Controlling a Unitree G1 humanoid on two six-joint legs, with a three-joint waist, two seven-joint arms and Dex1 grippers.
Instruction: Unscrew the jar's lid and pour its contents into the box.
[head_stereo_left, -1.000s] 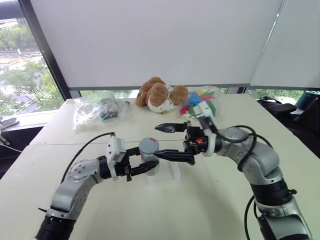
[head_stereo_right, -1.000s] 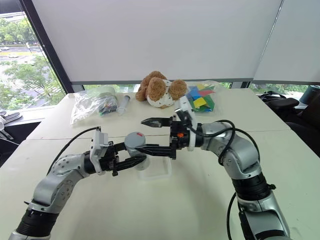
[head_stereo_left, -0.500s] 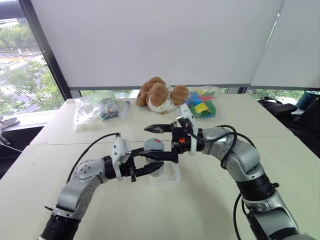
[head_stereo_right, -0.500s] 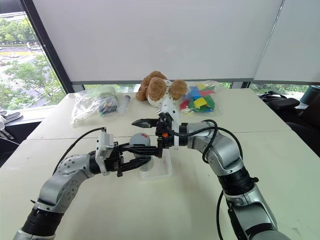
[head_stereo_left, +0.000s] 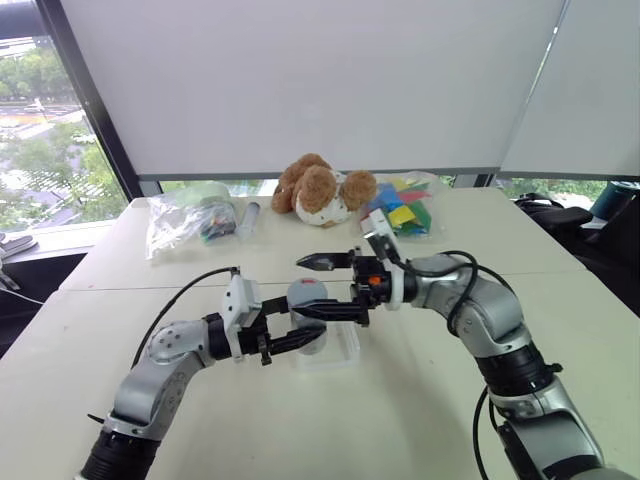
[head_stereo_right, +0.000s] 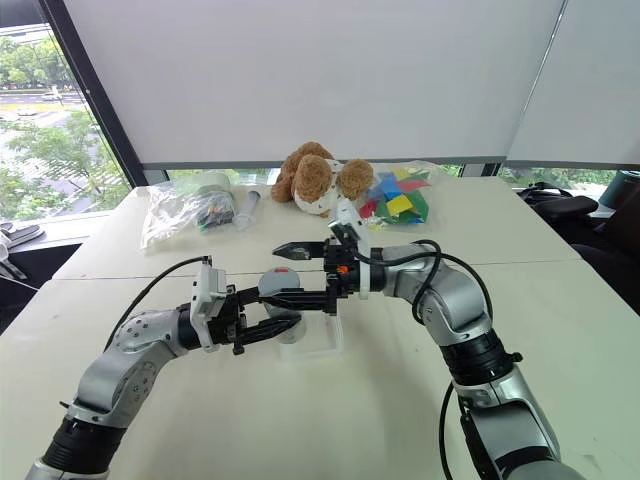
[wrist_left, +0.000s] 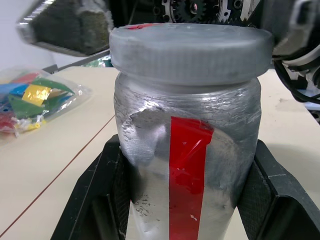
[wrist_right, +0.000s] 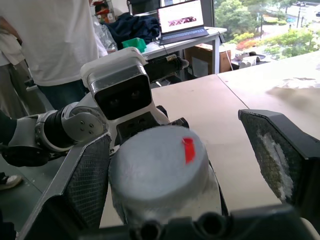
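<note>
Left eye view puts the jar (head_stereo_left: 303, 316) at the centre of the frame, held upright above the box (head_stereo_left: 340, 352), the clear tray lying on the white worktop (head_stereo_left: 400, 400). The left claw (head_stereo_left: 292, 327) reaches in from the left side of the frame and is clamped on the jar's silvery body; in the left wrist view its two black fingers (wrist_left: 95, 200) press on either side of the jar, whose red stripe label faces the camera. The lid (head_stereo_left: 306, 292) sits on top of the jar, grey and round, with a small red mark on it.

The right claw (head_stereo_left: 318, 287) comes in from the right side of the frame with its jaws spread wide, one finger above and behind the lid, the other in front of it. In the right wrist view the lid (wrist_right: 159, 165) lies between the two fingers (wrist_right: 82, 182); one finger stands well apart from it, and whether the other touches it I cannot tell.

Toward the top of the frame, at the far edge of the worktop, sit a brown plush toy (head_stereo_left: 320, 188), a bag of coloured blocks (head_stereo_left: 400, 205) to its right and a clear plastic bag (head_stereo_left: 185, 222) to its left. A person in a white shirt (wrist_right: 55, 35) stands in the background of the right wrist view.
</note>
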